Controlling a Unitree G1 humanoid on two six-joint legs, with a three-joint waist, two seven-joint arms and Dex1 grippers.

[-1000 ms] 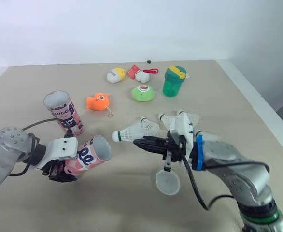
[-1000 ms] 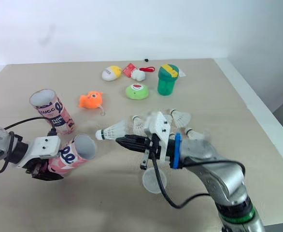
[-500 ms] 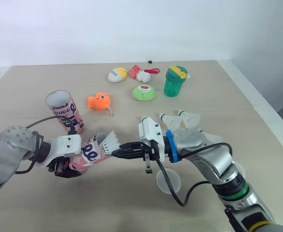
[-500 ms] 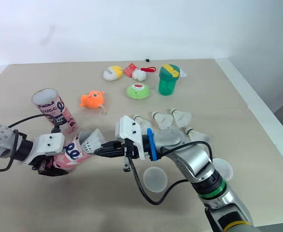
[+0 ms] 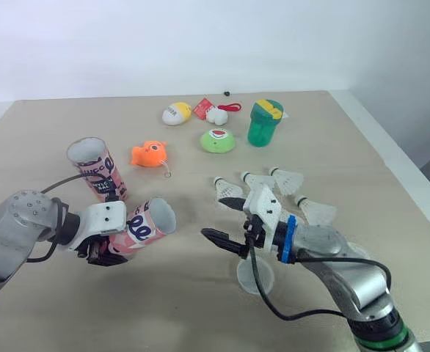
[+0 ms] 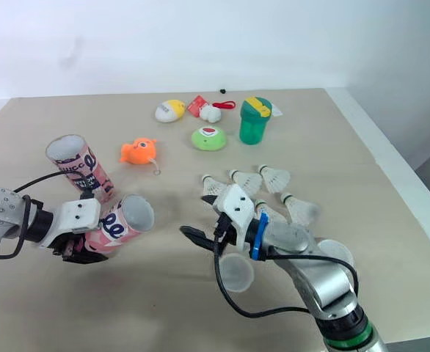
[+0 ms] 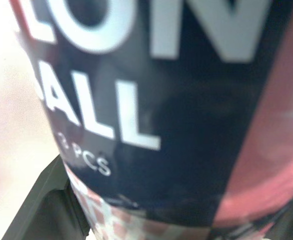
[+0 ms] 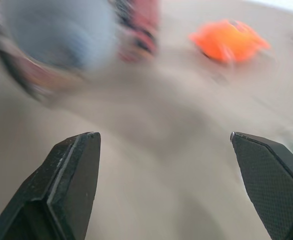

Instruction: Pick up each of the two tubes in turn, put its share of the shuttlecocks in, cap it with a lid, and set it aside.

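Left fingers (image 5: 100,251) are clamped round the pink tube (image 5: 143,226), which is tilted, mouth open. Right fingers (image 5: 221,241) are spread wide, near that mouth. The second tube (image 5: 94,170) stands upright just behind it. Shuttlecocks (image 5: 288,179) and a clear lid (image 5: 255,277) lie on the bench (image 5: 200,312), farther out on the mouth side.

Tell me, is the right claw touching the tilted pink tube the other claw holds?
Apart. The left eye view shows bare table between the open right gripper and the held tube.
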